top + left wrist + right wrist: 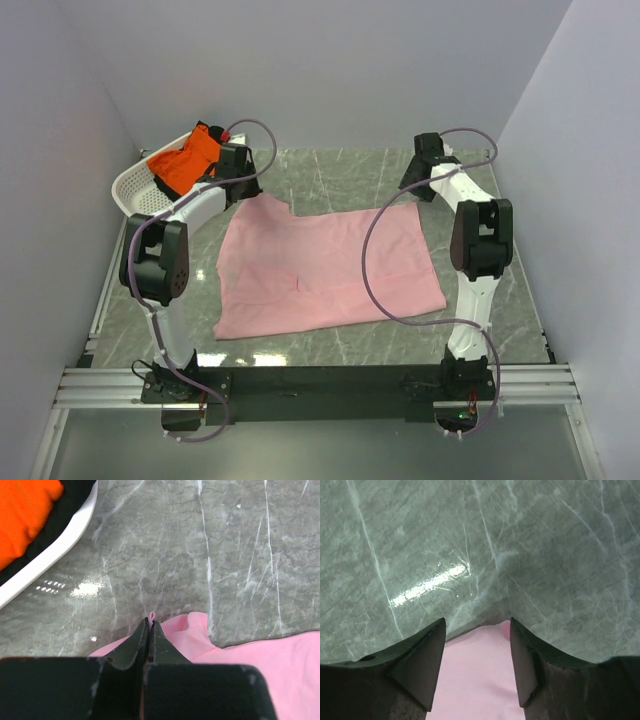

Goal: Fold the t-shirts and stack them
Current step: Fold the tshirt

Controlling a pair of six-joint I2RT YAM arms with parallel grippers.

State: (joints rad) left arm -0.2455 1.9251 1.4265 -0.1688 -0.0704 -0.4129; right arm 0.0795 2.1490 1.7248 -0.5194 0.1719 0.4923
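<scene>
Two pink t-shirt (325, 265) corners: left end effector (150, 625) pinches one, right end effector (477, 623), unclenched, straddles another.

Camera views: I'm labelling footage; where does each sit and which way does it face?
Top external: above and behind the bases, looking down at the table; left arm and right arm show, pink t-shirt between them.
Left wrist: on the left arm, facing down past the left gripper, shut on the shirt's edge.
Right wrist: on the right arm, facing down past the right gripper, open astride a shirt corner.
Shared: the pink t-shirt in all; the basket in top and left wrist.
</scene>
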